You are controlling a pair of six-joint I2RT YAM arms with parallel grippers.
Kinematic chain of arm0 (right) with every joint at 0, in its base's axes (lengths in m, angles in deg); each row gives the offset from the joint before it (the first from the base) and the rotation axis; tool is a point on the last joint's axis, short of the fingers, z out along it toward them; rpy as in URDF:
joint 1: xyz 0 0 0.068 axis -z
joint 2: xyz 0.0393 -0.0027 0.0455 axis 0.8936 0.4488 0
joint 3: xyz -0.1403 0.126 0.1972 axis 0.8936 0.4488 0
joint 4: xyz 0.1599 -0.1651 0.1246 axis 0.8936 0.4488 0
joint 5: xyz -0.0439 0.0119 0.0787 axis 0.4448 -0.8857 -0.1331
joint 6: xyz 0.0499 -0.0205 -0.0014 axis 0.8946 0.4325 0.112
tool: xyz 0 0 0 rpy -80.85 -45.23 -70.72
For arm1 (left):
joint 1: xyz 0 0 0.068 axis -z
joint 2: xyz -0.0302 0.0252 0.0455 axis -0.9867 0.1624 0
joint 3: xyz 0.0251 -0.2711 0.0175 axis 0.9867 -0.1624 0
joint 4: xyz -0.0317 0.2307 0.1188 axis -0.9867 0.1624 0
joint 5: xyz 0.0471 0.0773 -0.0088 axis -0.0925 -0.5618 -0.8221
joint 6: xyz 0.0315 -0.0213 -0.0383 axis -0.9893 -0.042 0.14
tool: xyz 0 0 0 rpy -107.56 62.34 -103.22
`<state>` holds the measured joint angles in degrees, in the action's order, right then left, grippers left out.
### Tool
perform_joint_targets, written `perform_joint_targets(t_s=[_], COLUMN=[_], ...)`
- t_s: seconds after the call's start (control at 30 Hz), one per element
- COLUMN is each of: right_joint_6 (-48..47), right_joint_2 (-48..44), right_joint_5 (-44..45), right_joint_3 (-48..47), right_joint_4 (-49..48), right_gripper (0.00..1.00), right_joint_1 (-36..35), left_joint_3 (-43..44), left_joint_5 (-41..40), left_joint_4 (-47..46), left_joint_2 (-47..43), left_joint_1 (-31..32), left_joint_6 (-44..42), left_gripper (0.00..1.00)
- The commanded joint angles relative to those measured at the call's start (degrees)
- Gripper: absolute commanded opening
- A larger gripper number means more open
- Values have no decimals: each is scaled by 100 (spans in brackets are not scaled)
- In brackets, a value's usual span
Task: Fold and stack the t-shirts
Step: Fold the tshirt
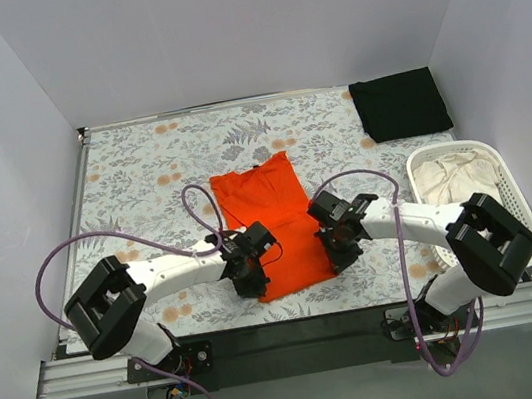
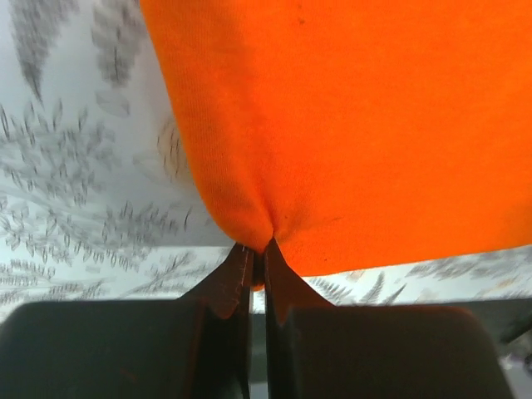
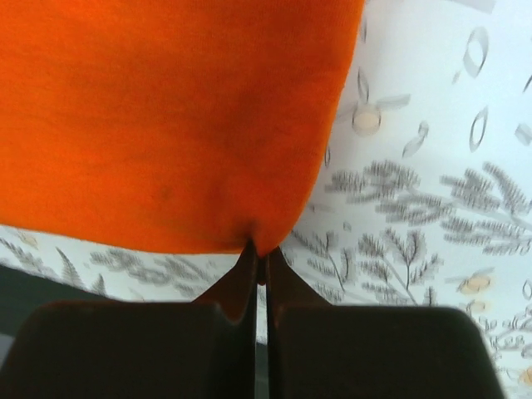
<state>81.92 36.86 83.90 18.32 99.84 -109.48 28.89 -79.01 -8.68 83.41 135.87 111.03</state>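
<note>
At centre of the overhead view, the orange tee (image 1: 268, 224) is laid flat on the desk (image 1: 143, 189), its lower corners pinched by the left tool (image 2: 258, 249) and right tool (image 3: 260, 248). If one thin pinch is lost when lifted, the fold would be skewed.

A white slatted basket (image 1: 522, 204) holding pale cloth (image 1: 455, 175) is sitting at the floral-covered bench's (image 1: 141, 179) right edge.

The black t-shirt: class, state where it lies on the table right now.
In the top view, the black t-shirt lies folded at the far right corner of the table, just beyond the white basket and well clear of the orange t-shirt.
</note>
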Motion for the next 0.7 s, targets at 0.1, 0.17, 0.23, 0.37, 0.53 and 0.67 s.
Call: perform_joint_targets(t_s=[0.1,0.17,0.23,0.37,0.53,0.67], right_joint_6=[-340,-383,-384,-428,-603,-831], right_joint_2=[-801,-1003,-1127,-1320,-1128,-672], right_joint_5=[-731,-829,-978,-900,-223,-12], right_joint_3=[418,480,524,244,-940,-1889], right_joint_4=[1184,1317,1492,1773,2012,2029], right_gripper=[1,1,1,1,1,1], right_joint_1=[-78,-96,-105,-122,-122,-61], left_joint_3=[-652,-916,-1013,-926,-408,67], left_joint_5=[930,1132,1457,1450,915,502], left_joint_4=[708,586,515,541,743,919], left_joint_2=[-740,-899,-1100,-1417,-1620,-1857], left_joint_1=[506,595,726,771,271,-536], left_joint_6=[0,97,194,177,80,-156], left_gripper=[0,0,0,0,0,0])
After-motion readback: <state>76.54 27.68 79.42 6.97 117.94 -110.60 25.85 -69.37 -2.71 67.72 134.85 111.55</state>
